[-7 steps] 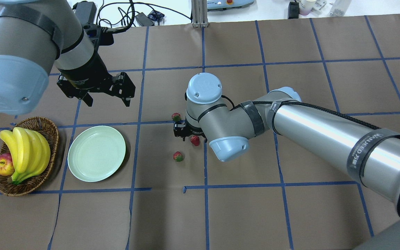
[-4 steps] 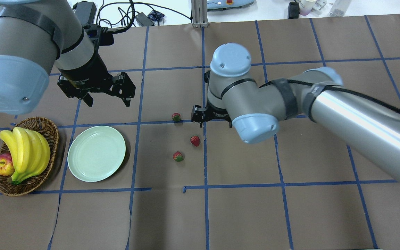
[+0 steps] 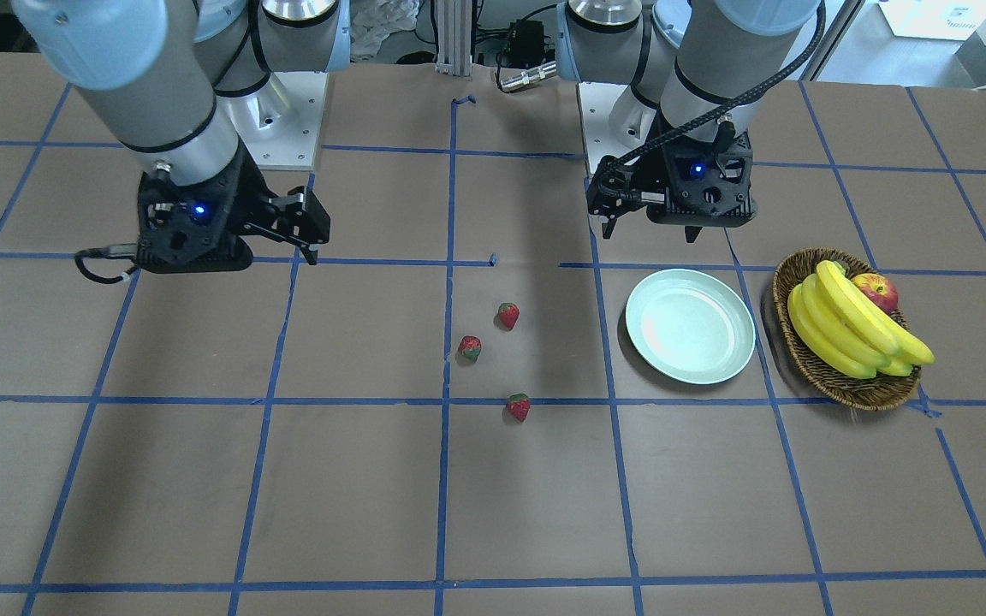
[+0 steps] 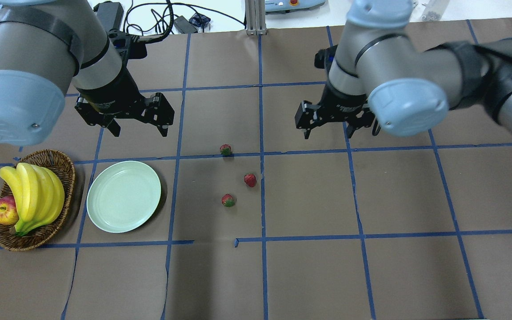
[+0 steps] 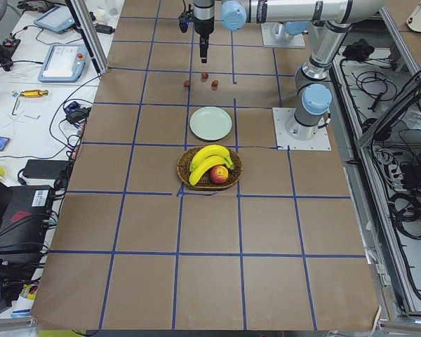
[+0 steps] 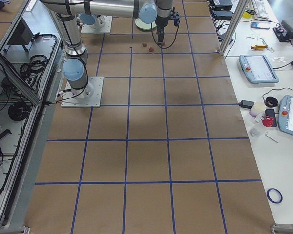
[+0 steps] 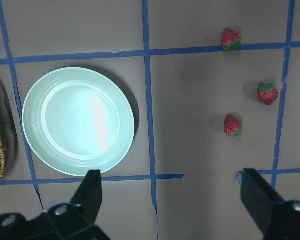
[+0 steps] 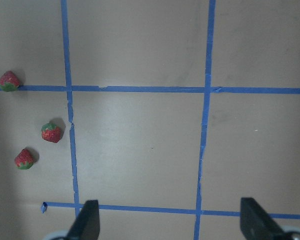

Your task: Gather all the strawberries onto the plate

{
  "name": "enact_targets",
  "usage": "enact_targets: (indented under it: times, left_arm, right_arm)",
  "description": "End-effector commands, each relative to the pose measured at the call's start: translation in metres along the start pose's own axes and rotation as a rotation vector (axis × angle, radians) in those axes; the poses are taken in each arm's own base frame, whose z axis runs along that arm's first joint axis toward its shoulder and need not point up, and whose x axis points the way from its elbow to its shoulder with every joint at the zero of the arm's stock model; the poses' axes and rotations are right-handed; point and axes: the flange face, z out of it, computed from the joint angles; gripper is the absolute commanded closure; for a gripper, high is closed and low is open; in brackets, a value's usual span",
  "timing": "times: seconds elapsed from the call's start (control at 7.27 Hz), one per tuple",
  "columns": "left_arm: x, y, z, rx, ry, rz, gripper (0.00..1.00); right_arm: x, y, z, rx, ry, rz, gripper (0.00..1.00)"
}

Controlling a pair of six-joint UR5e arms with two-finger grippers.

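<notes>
Overhead exterior: strawberries point(image 4: 250, 180) lie between left tool point(image 4: 139, 131) and right tool point(image 4: 328, 133).

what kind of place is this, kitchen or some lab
Most likely a robotics lab, not a kitchen: robot arms bolted to a table covered in brown paper with a blue tape grid, a teach pendant on the side bench, and loose cables alongside.

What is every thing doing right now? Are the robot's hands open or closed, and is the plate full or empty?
left gripper: open, holding nothing.
right gripper: open, holding nothing.
strawberries: all three lying on the table, none on the plate.
plate: empty.
wicker basket: holds the bananas and the apple.
</notes>
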Motion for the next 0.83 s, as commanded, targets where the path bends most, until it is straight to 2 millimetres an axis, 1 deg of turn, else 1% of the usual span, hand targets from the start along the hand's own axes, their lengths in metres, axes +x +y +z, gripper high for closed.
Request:
enact_targets:
  times: [0.0,0.14,0.28,0.41,0.55,0.69]
  left_arm:
    - [0.001,-0.001,0.001,-0.001,0.001,0.0,0.0]
    - [0.001,-0.002,0.001,0.005,0.001,0.0,0.0]
    - [0.002,-0.009,0.009,0.002,0.001,-0.002,0.0]
    - [0.017,-0.014,0.019,0.022,0.004,-0.013,0.0]
    - [0.036,-0.02,0.041,0.062,0.009,-0.05,0.0]
    - [0.045,-0.029,0.07,0.101,0.017,-0.081,0.0]
  right_arm:
    - [0.008,0.001,-0.037,0.025,0.013,0.02,0.0]
    - [0.01,0.006,-0.044,0.038,0.036,0.056,0.0]
    - [0.009,0.004,-0.045,0.065,0.042,0.087,0.0]
    - [0.012,-0.005,-0.048,0.147,0.102,0.09,0.0]
    - [0.013,-0.009,-0.045,0.186,0.112,0.09,0.0]
    - [0.014,-0.005,-0.043,0.183,0.114,0.09,0.0]
